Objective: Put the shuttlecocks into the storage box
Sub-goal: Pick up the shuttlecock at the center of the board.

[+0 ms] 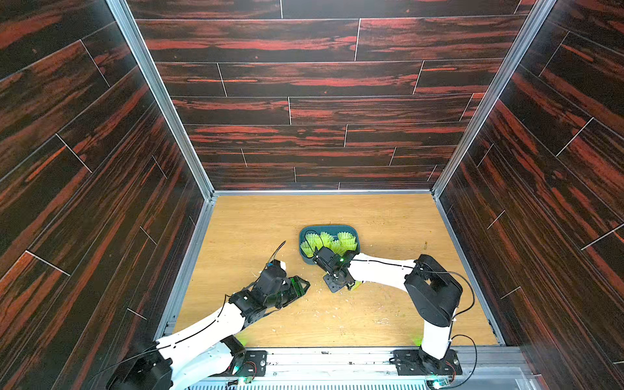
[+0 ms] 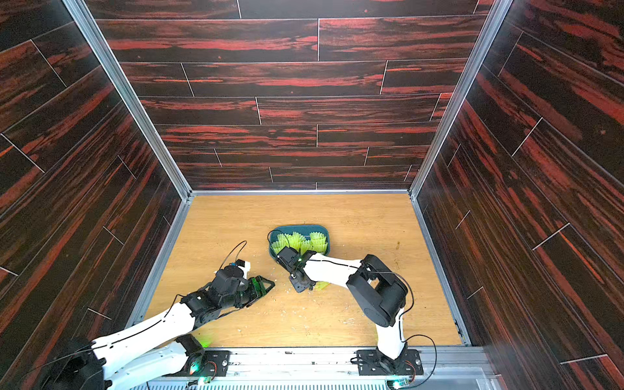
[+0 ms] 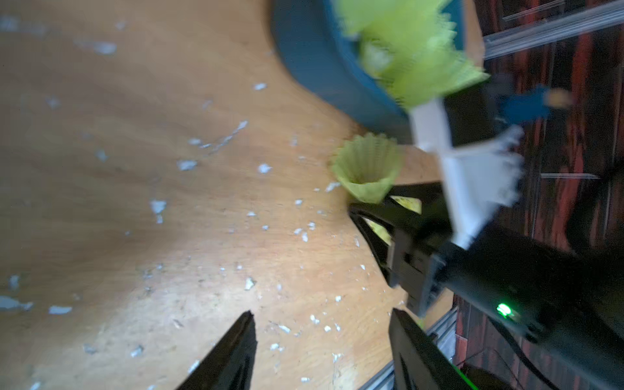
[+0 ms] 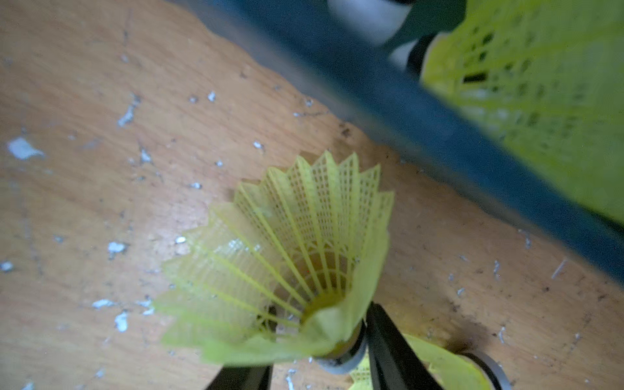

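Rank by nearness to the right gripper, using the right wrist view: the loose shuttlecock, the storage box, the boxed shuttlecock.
1. Loose shuttlecock, between the right gripper's fingers.
2. Storage box, wall just beyond.
3. Boxed shuttlecock, behind that wall.

White arms – black joints – green LEDs

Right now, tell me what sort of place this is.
Probably a robot test booth: left arm and right arm bolted to a metal rail, wood-print wall panels in aluminium framing, and a storage box of shuttlecocks on a flake-strewn tabletop.
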Robot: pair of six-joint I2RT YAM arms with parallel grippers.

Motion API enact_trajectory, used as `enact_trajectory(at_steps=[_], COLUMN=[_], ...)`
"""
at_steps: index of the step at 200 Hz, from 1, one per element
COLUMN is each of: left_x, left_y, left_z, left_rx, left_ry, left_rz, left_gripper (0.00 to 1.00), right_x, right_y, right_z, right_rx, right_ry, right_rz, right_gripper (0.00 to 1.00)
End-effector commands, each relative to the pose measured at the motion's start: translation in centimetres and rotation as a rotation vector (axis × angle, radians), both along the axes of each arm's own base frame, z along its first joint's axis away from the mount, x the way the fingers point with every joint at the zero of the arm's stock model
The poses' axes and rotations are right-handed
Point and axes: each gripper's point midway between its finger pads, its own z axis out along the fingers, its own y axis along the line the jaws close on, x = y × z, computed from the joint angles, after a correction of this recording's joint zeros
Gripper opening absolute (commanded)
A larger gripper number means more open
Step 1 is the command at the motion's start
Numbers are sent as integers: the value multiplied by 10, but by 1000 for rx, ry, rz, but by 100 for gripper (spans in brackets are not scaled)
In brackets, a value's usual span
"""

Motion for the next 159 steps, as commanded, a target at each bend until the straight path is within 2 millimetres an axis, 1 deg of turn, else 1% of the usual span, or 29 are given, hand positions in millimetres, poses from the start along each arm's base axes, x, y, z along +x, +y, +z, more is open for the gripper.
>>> enact_trajectory(at_steps=[1,39,69,85,95,125,159], left_x=[4,6,6,6,5,5,6], left_y=[-3,-4,-4,-3,-3,1,10], left_z=[0,-2,-2,-2,-2,1,12], left_rx=[-77,-80,-75,-72,-68,-55,-34], left_ry=[8,17,18,18,18,10,-23], left_rz=[27,27,25,26,26,36,57], left_gripper=[67,66,66,66,66,66,66], right_x=[-5,-5,-5,-6,-8,-22,-51], right_y=[-5,-5,-4,-3,-2,3,17], right_z=[-9,-8,-3,2,6,24,49], right_rx=[-15,-7,7,20,29,73,147], right_ry=[24,23,17,15,16,26,63], right_rz=[-15,-19,-18,-11,-9,17,65], right_gripper=[48,43,36,30,29,28,27])
